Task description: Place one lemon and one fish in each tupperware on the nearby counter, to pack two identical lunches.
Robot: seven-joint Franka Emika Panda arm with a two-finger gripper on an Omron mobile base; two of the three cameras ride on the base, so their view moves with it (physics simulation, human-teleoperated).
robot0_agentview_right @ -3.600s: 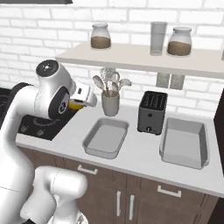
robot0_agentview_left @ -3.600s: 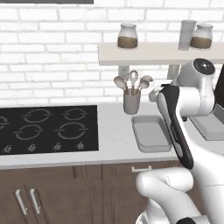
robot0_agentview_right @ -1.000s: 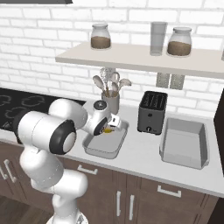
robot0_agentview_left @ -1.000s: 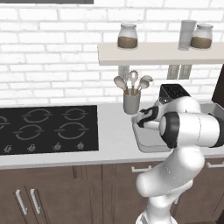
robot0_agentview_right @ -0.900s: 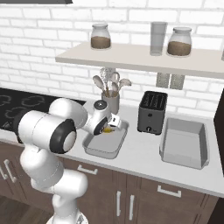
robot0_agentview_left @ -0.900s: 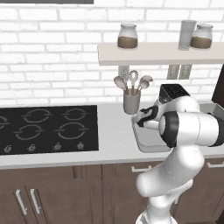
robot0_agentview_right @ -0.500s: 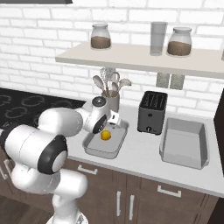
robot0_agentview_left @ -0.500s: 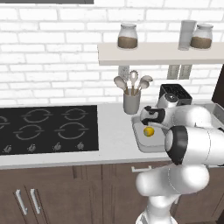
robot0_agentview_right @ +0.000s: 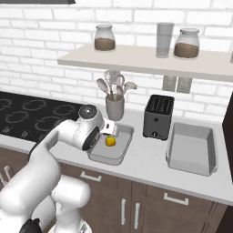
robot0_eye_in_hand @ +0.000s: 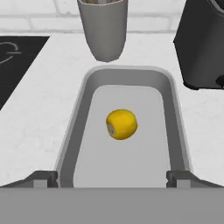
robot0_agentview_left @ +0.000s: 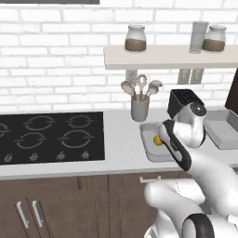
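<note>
Lemon (robot0_eye_in_hand: 121, 124) lies loose on the floor of the near tub (robot0_eye_in_hand: 175, 131), about mid-tub, touching no wall; also seen in that tub from the base views (robot0_agentview_right: 110, 141) (robot0_agentview_left: 157, 140); jaws wide, nothing held, fingertips (robot0_eye_in_hand: 43, 177) apart over the tub's near end, straddling its width; gripper (robot0_eye_in_hand: 111, 177) above the tub, clear of the lemon; tub sits on the white counter (robot0_agentview_right: 150, 159) between utensil cup (robot0_agentview_right: 114, 107) and black toaster (robot0_agentview_right: 158, 116); second tub (robot0_agentview_right: 191, 148) right of the toaster; hob (robot0_agentview_left: 49, 137) left on the counter.
</note>
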